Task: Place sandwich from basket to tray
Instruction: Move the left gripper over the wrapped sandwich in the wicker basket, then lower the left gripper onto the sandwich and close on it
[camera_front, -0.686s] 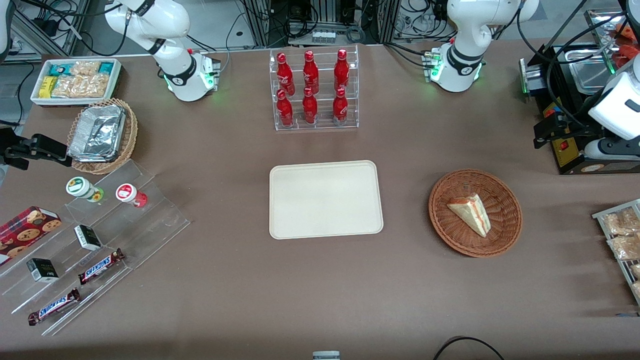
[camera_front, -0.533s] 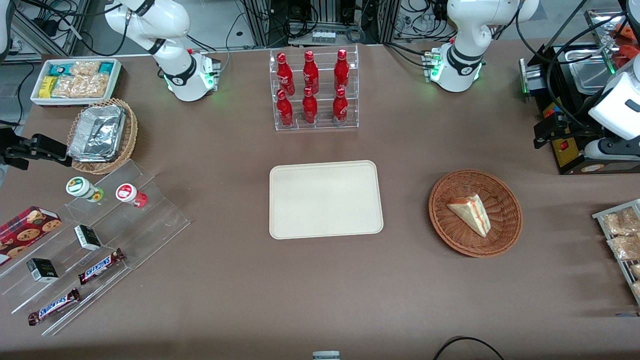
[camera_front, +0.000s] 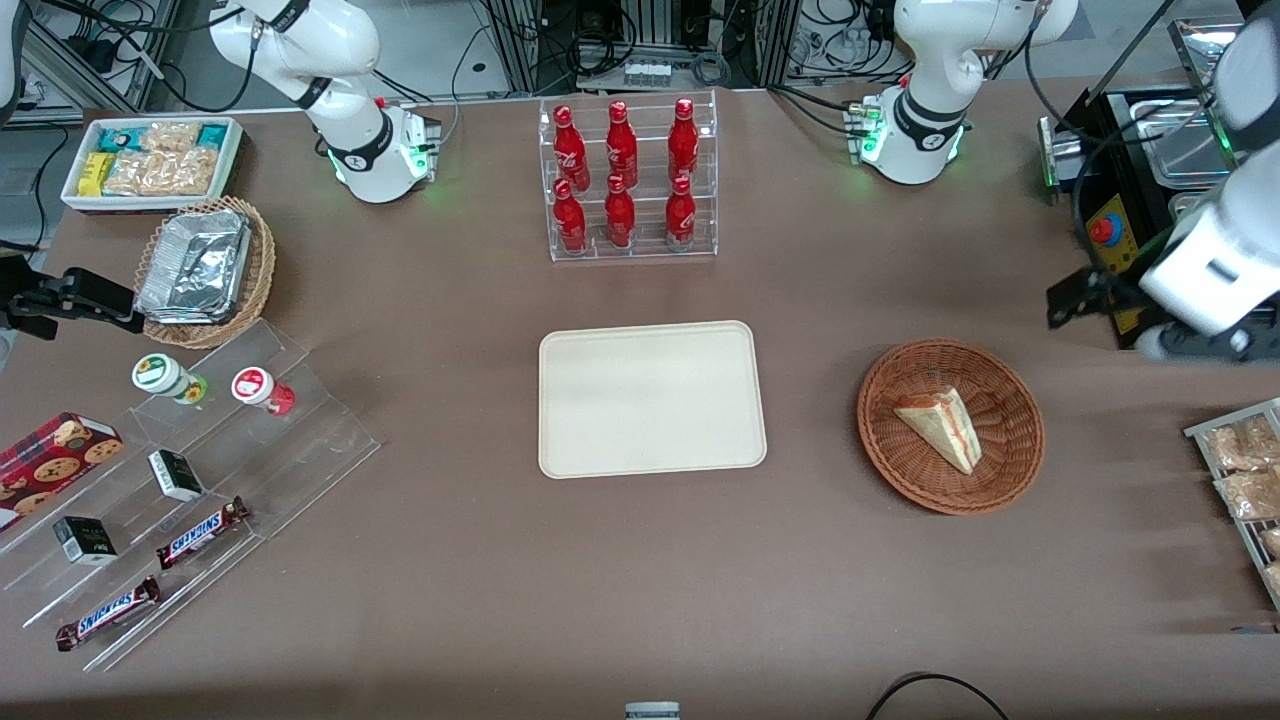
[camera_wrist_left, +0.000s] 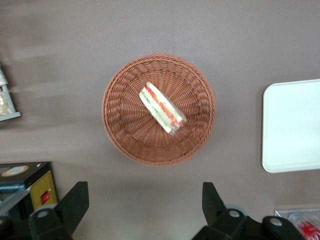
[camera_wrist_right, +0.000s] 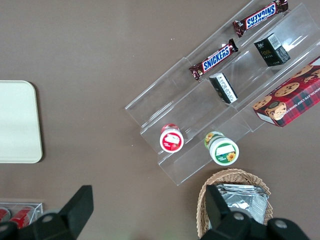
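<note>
Sandwich lies diagonally in the basket, its filling edge facing up. Nothing covers it. Gripper hovers above, jaws spread wide.

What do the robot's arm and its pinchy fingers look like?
The working arm has a glossy white, rounded shell with black joint bands and black cables trailing from it. Its gripper is open, with two black, wedge-shaped fingers fixed by silver screws, above the brown table.

Brown table; tray, basket, bottle rack; gripper above
</note>
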